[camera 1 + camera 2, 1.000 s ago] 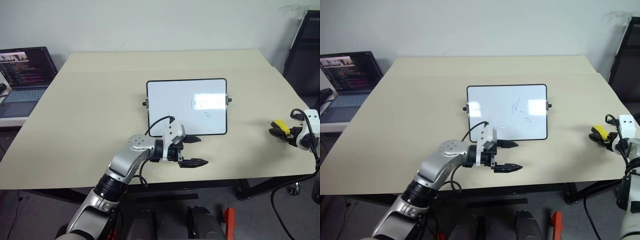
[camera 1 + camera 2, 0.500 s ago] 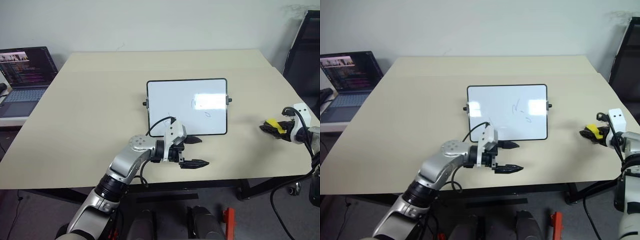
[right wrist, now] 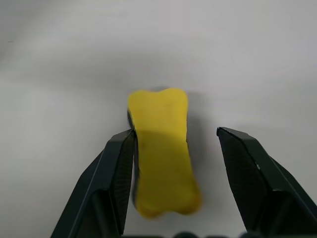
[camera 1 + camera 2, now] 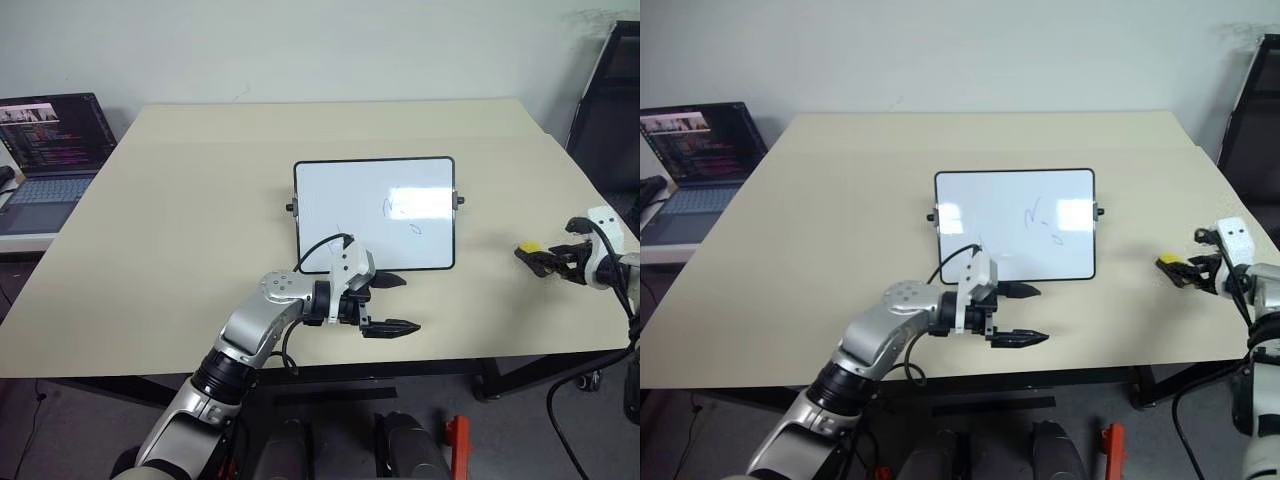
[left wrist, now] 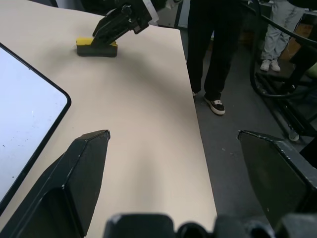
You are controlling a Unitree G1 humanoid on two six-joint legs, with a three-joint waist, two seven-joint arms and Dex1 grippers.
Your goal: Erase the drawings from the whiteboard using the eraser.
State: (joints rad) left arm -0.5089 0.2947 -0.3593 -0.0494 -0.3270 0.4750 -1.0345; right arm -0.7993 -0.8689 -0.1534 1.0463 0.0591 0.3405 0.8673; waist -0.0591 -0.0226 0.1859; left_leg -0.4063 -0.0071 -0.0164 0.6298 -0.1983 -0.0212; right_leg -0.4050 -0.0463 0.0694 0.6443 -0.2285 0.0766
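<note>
The whiteboard (image 4: 350, 205) stands in the middle of the table, with faint drawings (image 4: 392, 207) on its right half. At the table's right edge the yellow eraser (image 4: 528, 248) with a black base rests on the table. My right gripper (image 4: 537, 258) straddles the eraser (image 3: 161, 148); one finger (image 3: 116, 168) touches its side and the other stands a little apart. The left gripper (image 4: 393, 303) hovers open by the board's near edge, pointing right, with nothing between its fingers.
A laptop (image 4: 45, 150) with a lit screen sits beyond the table's left side. A black chair (image 4: 610, 110) stands at the far right. A person's legs (image 5: 213, 49) are past the table's right edge (image 5: 190, 84).
My right gripper has shifted left toward the board, the eraser between its fingers has shifted with it, and the jaws have opened around it. The left arm has kept still.
</note>
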